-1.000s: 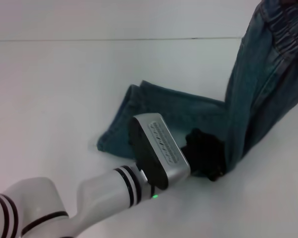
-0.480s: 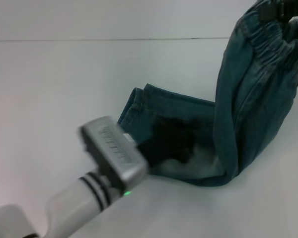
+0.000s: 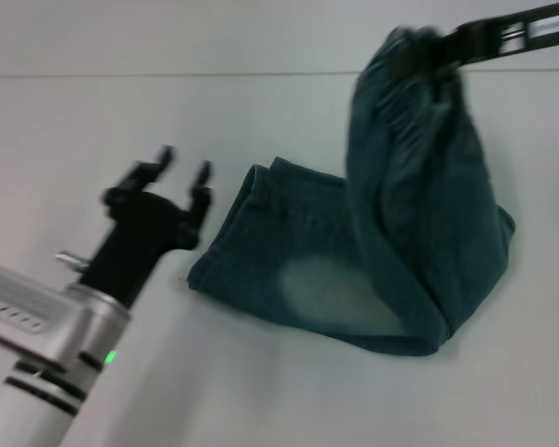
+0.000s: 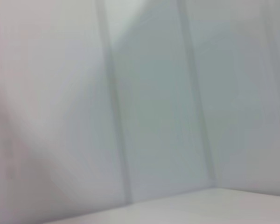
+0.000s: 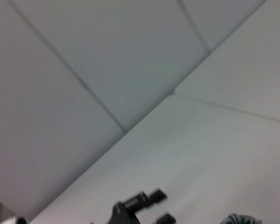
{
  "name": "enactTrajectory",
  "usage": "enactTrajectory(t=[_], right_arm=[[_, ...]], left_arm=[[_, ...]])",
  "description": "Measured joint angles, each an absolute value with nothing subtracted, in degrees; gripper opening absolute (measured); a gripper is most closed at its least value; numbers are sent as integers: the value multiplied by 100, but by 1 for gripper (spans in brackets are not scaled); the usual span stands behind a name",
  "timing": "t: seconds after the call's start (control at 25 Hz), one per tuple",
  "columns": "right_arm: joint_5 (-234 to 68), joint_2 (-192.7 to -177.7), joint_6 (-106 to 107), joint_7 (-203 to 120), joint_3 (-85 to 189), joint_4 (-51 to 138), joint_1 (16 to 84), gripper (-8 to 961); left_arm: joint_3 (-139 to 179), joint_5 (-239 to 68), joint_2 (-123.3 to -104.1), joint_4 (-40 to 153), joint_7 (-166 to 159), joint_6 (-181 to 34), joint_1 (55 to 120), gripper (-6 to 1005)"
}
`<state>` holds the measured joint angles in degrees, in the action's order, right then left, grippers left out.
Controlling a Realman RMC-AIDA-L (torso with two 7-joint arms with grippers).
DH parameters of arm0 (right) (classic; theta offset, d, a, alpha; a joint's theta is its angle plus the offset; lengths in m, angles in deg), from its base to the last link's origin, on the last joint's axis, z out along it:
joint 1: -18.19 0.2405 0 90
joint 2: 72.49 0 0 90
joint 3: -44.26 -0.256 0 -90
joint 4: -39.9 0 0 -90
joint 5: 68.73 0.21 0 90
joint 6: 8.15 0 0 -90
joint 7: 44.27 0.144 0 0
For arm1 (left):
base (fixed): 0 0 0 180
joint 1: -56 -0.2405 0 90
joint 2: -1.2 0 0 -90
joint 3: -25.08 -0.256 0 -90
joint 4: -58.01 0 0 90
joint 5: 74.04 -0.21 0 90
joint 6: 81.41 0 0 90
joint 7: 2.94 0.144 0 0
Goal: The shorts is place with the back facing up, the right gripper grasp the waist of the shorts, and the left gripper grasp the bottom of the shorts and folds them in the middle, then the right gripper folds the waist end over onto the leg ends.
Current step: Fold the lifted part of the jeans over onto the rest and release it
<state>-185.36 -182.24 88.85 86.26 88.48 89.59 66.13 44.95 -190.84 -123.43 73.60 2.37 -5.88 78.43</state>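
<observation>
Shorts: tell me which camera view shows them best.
The head view: the shorts lie half folded, their waist lifted by the right tool. The right wrist view catches only a dark scrap at its edge; the left wrist view shows none.

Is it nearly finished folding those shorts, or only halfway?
Past halfway. The shorts already lie doubled lengthwise on the table, and the left pincer is open, off the cloth beside the leg ends. The right pincer holds the waist up in the air. Left: laying the waist onto the leg ends.
</observation>
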Motion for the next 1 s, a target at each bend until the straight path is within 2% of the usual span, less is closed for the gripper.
enactTrajectory(t=[0.08,0.2,0.36,0.48,0.64,0.96,1.0], right_arm=[[-18537,-18280,8672,8462,9151,8648,6834,70],[-18551,-18439,8337,8324,9551,8417,7068,68],[-18655,-18694,7812,8240,10061,8200,7326,117],[-18780,-18908,7560,8133,10335,8021,7494,154],[-19023,-19079,7378,8087,10477,7935,7607,222],[-19011,-19098,7582,7743,10381,8130,7378,371],[-18980,-19109,7680,7643,10330,8211,7285,419]], left_arm=[[4700,-19085,-12344,7302,230,-488,7724,311],[4936,-19085,-12343,7198,93,-413,7591,433],[5126,-19082,-12343,7058,-313,-333,7474,623],[5246,-19082,-12343,7030,-432,-323,7402,657],[5311,-19082,-12342,7025,-579,-309,7360,690],[5319,-19094,-12322,6927,-1110,-9,7347,687],[5298,-19105,-12314,6888,-1233,22,7345,687]])
